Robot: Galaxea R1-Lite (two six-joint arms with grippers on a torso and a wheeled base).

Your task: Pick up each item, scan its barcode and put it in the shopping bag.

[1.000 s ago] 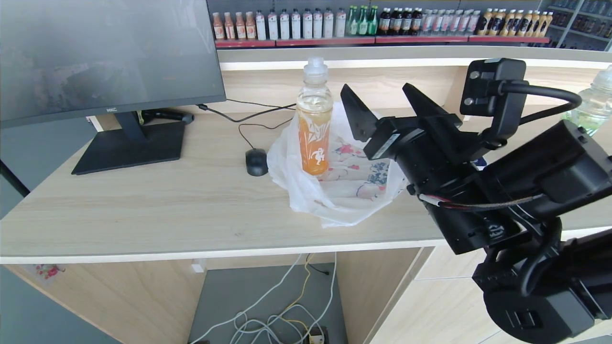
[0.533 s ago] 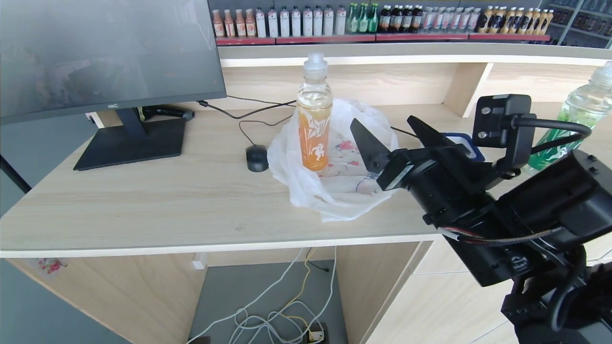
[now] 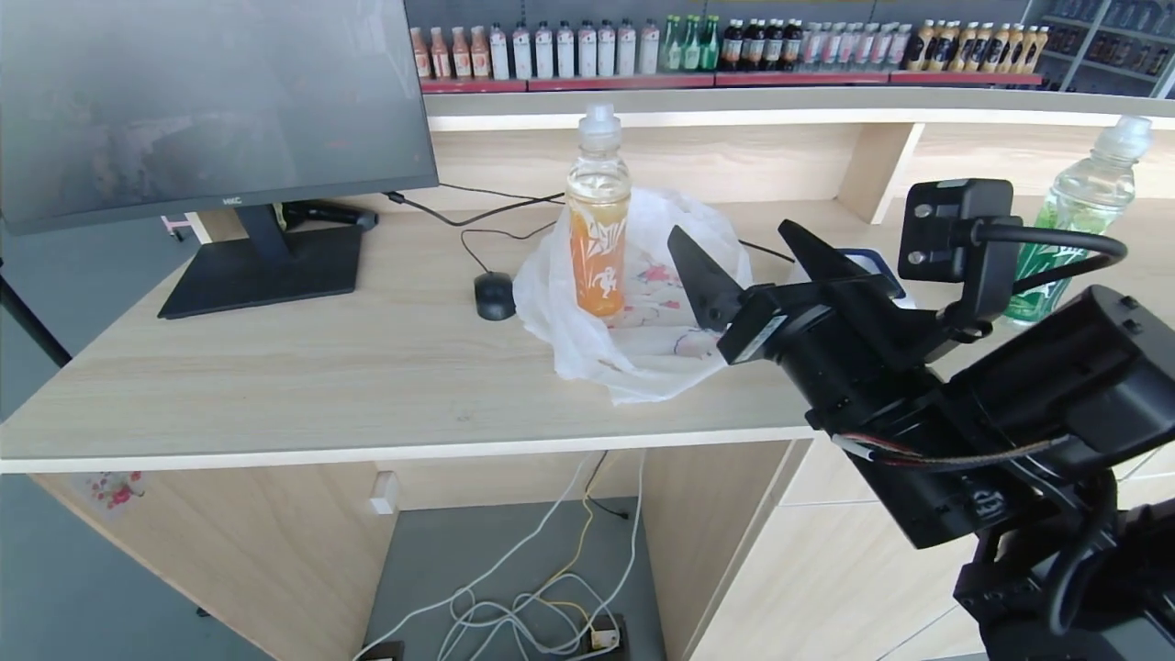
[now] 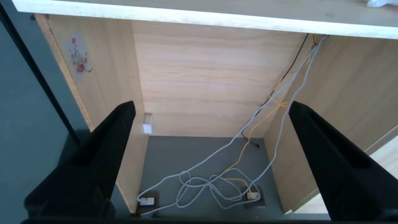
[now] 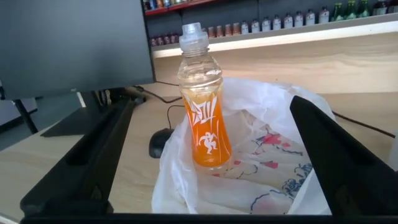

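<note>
The pale wooden surface carries the white shopping bag. The right gripper hangs near it, fingers apart and empty, and the left gripper, fingers also apart, sits in front of the surface's edge. The orange bottle stands upright against the bag's left side.

The bottle is orange-labelled, the bag white, flower-printed.
</note>
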